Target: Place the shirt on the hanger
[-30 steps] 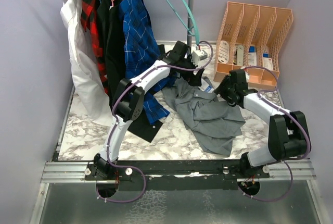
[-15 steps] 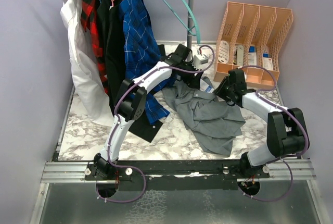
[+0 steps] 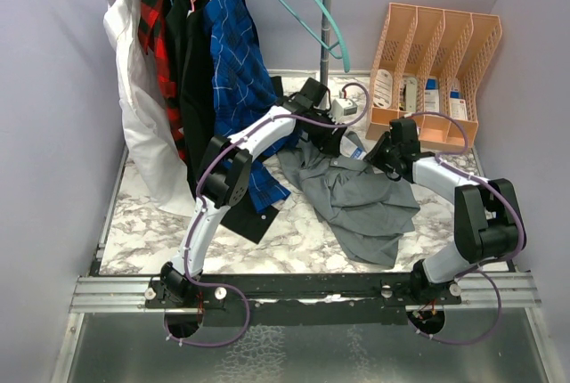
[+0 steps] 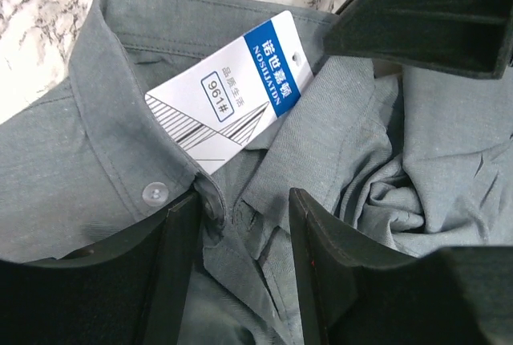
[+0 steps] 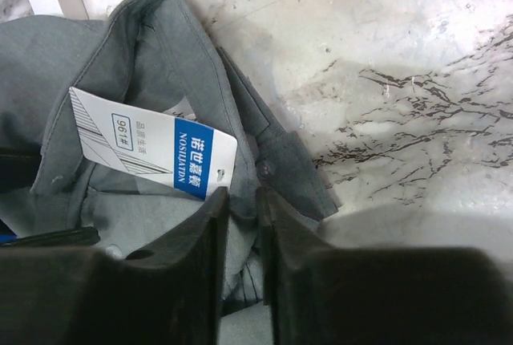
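Observation:
The grey shirt (image 3: 365, 200) lies crumpled on the marble table, its collar towards the back. Its white-and-blue label (image 4: 228, 92) shows at the neck, and also in the right wrist view (image 5: 152, 152). The teal hanger (image 3: 312, 4) hangs on the rail, above and behind the shirt. My left gripper (image 3: 337, 142) is open at the collar. In its wrist view (image 4: 240, 229) the jaws straddle the buttoned placket. My right gripper (image 3: 374, 156) is at the collar's right side. In its wrist view (image 5: 243, 209) it is shut on the collar edge.
The rail holds a white garment (image 3: 134, 89), a red-and-black plaid shirt (image 3: 160, 36), dark clothes and a blue plaid shirt (image 3: 236, 71) at back left. An orange file rack (image 3: 436, 71) stands at back right. The white box (image 3: 343, 109) behind the collar is part of my left arm.
My right gripper has moved a little left onto the collar. My left gripper has shifted slightly towards the front. The teal hanger's lower end has swung a little.

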Controlling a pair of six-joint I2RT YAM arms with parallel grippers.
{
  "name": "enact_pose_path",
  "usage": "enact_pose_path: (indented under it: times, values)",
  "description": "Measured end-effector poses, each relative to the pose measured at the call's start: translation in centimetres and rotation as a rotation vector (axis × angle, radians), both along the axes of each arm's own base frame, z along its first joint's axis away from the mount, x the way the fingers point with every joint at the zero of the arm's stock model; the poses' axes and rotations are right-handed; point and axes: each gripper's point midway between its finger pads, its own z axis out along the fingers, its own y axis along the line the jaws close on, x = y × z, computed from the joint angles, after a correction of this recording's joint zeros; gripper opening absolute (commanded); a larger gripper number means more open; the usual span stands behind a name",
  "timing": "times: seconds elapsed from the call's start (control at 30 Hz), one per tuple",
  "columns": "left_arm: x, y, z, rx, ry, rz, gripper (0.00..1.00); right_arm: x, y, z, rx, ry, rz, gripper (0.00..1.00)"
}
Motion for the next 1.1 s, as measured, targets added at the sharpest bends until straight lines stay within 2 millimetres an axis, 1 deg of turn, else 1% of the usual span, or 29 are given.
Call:
enact_pose_path:
  times: [0.03, 0.17, 0.2, 0.27, 0.37, 0.4, 0.43, 0.5, 0.63, 0.67, 0.7, 0.8, 0.93, 1.03, 1.1]
  values:
    - [-0.1, 0.0, -0.1, 0.002, 0.002, -0.002, 0.51, 0.0, 0.1, 0.0, 0.003, -0.001, 0.003, 0.01]
    - [-0.9, 0.6, -0.9, 0.025, 0.020, -0.013, 0.50, 0.0, 0.4, 0.2, 0.011, -0.006, 0.024, 0.01]
    - [-1.2, 0.9, -1.2, 0.034, 0.029, -0.014, 0.47, 0.0, 0.4, 0.2, 0.012, -0.006, 0.028, 0.01]
    - [-1.8, 1.5, -1.6, 0.053, 0.040, -0.013, 0.37, 0.0, 0.5, 0.4, 0.012, -0.012, 0.038, 0.01]
    - [-1.7, 1.9, -1.7, 0.069, 0.019, -0.006, 0.19, 0.0, 0.7, 1.2, 0.014, -0.035, 0.054, 0.01]
    - [-1.7, 2.0, -1.6, 0.073, 0.016, -0.002, 0.16, 0.0, 0.7, 1.6, 0.014, -0.046, 0.060, 0.01]
    - [-1.7, 2.0, -1.6, 0.074, 0.012, -0.001, 0.13, 0.0, 0.7, 2.1, 0.014, -0.058, 0.067, 0.01]
    - [-1.6, 2.1, -1.5, 0.078, 0.008, 0.004, 0.13, 0.0, 0.9, 2.9, 0.016, -0.083, 0.083, 0.01]
    - [-1.6, 2.1, -1.4, 0.078, 0.010, 0.010, 0.14, -0.1, 1.2, 3.7, 0.016, -0.106, 0.121, 0.01]
    - [-1.6, 2.1, -1.4, 0.078, 0.013, 0.012, 0.05, -0.2, 1.3, 3.9, 0.011, -0.112, 0.135, 0.01]
    - [-1.6, 2.1, -1.4, 0.078, 0.014, 0.013, 0.00, -0.2, 1.4, 4.0, 0.008, -0.118, 0.151, 0.01]
    - [-1.6, 2.1, -1.3, 0.076, 0.019, 0.017, 0.00, -0.7, 1.5, 4.5, -0.007, -0.141, 0.192, 0.01]
    - [-2.2, 2.0, -0.5, 0.066, 0.015, 0.007, 0.00, -2.2, 1.3, 5.1, -0.030, -0.185, 0.236, 0.01]
    - [-3.3, 2.2, 0.9, 0.055, 0.007, -0.004, 0.00, -3.5, 1.2, 5.8, -0.043, -0.222, 0.262, 0.01]
    - [-4.2, 2.5, 2.4, 0.043, -0.008, -0.013, 0.00, -4.3, 1.2, 7.2, -0.045, -0.270, 0.282, 0.01]
